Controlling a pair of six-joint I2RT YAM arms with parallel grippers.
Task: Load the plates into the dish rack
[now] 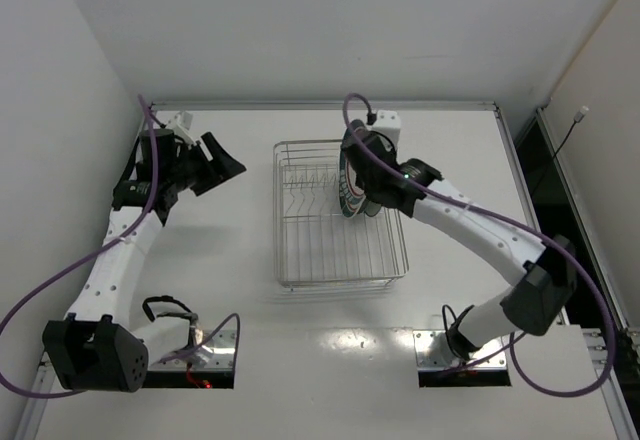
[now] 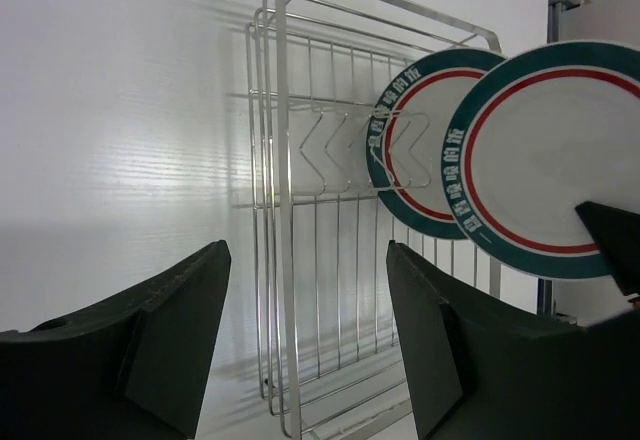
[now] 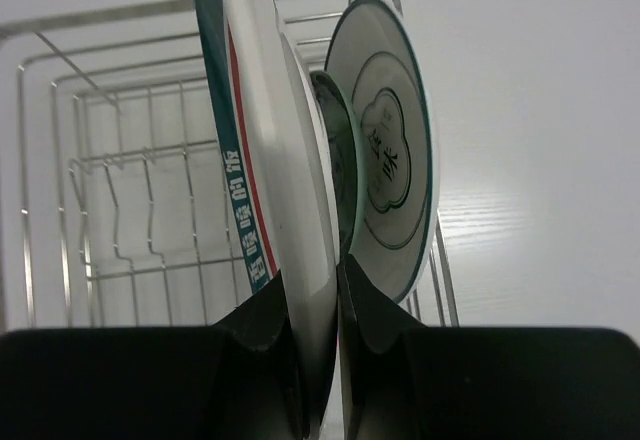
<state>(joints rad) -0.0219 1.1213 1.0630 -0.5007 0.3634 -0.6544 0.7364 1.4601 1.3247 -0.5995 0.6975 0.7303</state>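
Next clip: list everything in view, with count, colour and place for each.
dish rack: one, silver wire, middle of the table.
held plate: one, white with teal-and-red rim, upright over the rack.
dark teal plate: one, upright in the rack beside the held plate.
teal-edged plate: one, white, upright in the rack just beyond it.
table: one, white.
cables: purple, along both arms.
left gripper: black, open, empty, left of the rack.
right gripper: black, shut on the held plate.

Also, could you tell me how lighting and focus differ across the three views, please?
Top external: even, sharp, only a faint shadow beneath the dish rack. Left wrist: the left gripper is dark and soft up close, plates crisp. Right wrist: the gripped plate fills the foreground, slightly blurred.
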